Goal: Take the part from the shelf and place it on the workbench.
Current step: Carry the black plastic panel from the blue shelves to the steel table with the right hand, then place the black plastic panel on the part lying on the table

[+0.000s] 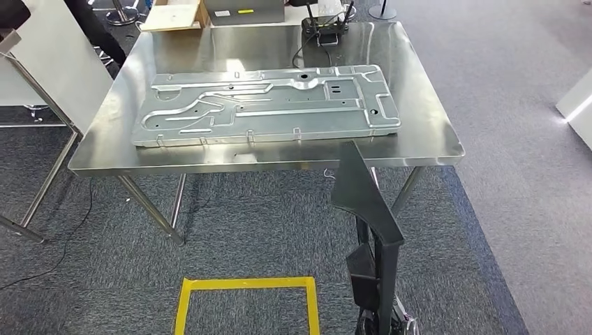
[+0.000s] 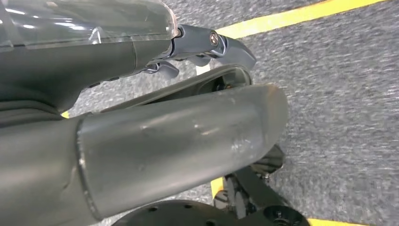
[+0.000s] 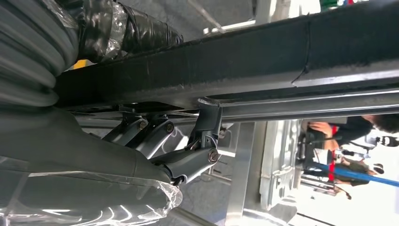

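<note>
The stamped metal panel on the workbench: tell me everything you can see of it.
The stamped metal panel is a long, flat, roughly rectangular sheet of bare silver-grey metal with raised ribs, pressed channels, several holes and slots, and small tabs along its near edge. It lies flat, lengthwise across the steel workbench, near the front edge and fully supported. In the head view no hand touches it.

Shiny silver worktop (image 1: 433,132), grey embossed metal part (image 1: 265,105) at frame centre, speckled grey carpet (image 1: 244,223), yellow tape square (image 1: 246,285) at lower middle, tan cardboard (image 1: 171,15) upper left
</note>
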